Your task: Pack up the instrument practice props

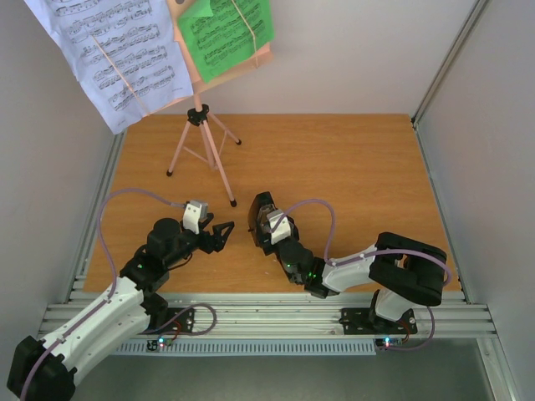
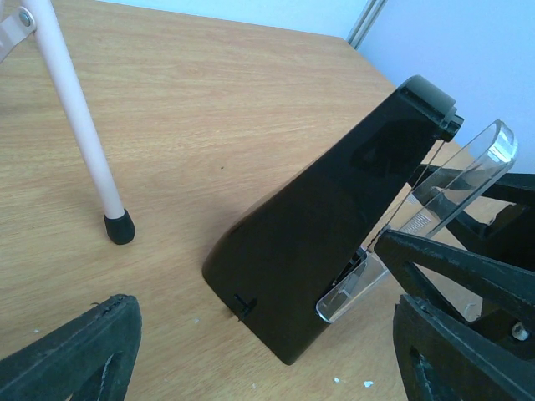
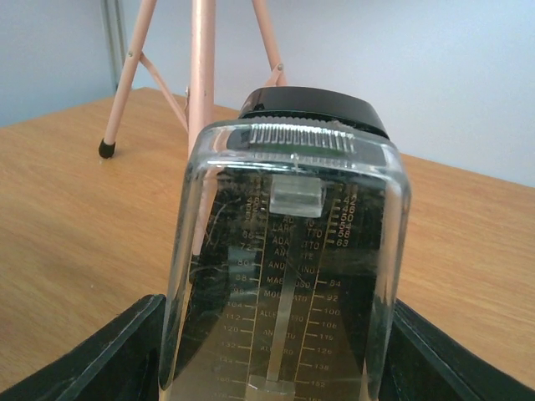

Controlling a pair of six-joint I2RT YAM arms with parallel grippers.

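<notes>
Top external view: right claw (image 1: 266,227) grips the metronome (image 1: 263,205) near the worktop's (image 1: 359,175) six o'clock edge; left claw (image 1: 222,235) gapes empty at its nine o'clock. Music stand (image 1: 201,142) and sheets (image 1: 109,58), at eleven o'clock, are not yet packed.

Tempo numbers 84, 92, 100, 108 and partly legible tempo words on metronome (image 3: 288,276) scale

Black metronome (image 2: 309,242) — clear cover (image 2: 456,175) tilted away
</notes>
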